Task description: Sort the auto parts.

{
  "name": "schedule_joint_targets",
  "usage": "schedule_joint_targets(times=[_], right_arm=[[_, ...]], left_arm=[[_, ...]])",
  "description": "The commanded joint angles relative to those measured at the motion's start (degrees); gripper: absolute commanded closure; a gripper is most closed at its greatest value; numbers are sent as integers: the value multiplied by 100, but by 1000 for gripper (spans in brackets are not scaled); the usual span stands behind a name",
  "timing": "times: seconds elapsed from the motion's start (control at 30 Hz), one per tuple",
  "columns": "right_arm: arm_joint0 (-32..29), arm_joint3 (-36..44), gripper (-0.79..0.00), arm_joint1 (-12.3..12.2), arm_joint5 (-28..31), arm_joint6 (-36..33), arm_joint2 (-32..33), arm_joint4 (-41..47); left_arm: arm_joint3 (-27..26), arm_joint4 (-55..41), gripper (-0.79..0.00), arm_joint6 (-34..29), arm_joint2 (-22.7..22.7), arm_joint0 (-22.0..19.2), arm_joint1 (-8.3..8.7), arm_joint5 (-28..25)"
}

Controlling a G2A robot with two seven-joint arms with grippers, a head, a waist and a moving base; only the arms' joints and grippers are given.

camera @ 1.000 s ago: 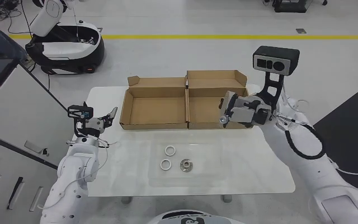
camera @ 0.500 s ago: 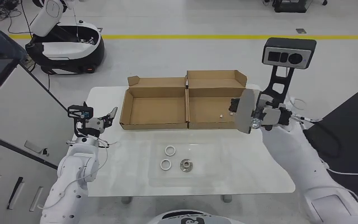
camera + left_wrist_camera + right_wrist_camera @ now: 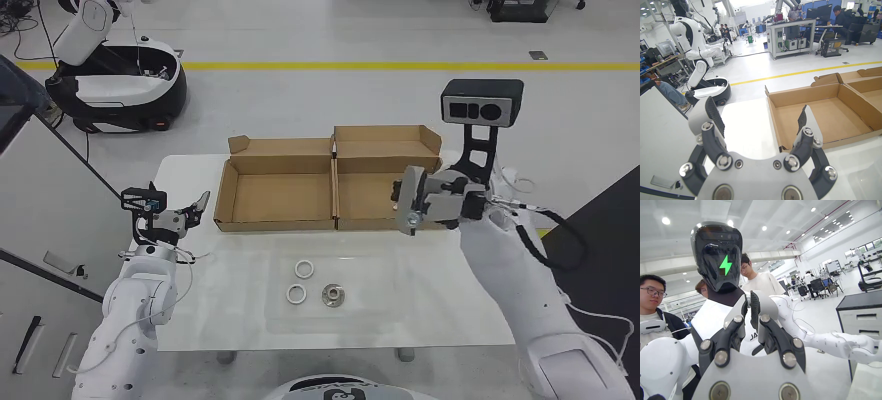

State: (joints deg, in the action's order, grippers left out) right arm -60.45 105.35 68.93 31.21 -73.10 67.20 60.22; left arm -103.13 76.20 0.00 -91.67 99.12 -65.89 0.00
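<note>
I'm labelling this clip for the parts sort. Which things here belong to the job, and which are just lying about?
Job: far white ring; near white ring; metal hub; left box; right box; small spring-like part pinched in the right hand; open left hand.
Lying about: parked robot; yellow floor line; drawer cabinet.

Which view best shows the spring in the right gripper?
Right wrist view: the spring is close, coils clear, pinched between shut jaws. Top view shows the right gripper over the right box; spring too small to tell.
</note>
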Motion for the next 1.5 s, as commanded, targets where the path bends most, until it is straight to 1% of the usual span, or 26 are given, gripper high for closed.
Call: schedule_joint_targets(times=[0.0,0.17,0.33,0.53,0.7,0.83,1.07,1.3,1.47], right_arm=[[-18,-55,0,25,-54,-54,42,-147],[-47,-156,0,72,-127,-126,104,-533],[-71,-172,0,122,-115,-114,97,-561],[-118,-111,0,223,-99,-99,135,-27],[-152,-67,0,374,-223,-223,221,514],[-175,-99,0,512,-371,-372,334,630],[-178,-268,0,708,-569,-570,504,228],[-103,-513,0,800,-615,-615,470,-490],[-77,-556,0,858,-546,-545,365,-515]], left_arm=[[0,0,-785,0,0,0,0,0],[0,0,-785,0,0,0,0,0],[0,0,-785,0,0,0,0,0],[0,0,-785,0,0,0,0,0],[0,0,-785,0,0,0,0,0],[0,0,-785,0,0,0,0,0],[0,0,-785,0,0,0,0,0],[0,0,-785,0,0,0,0,0],[0,0,-785,0,0,0,0,0]])
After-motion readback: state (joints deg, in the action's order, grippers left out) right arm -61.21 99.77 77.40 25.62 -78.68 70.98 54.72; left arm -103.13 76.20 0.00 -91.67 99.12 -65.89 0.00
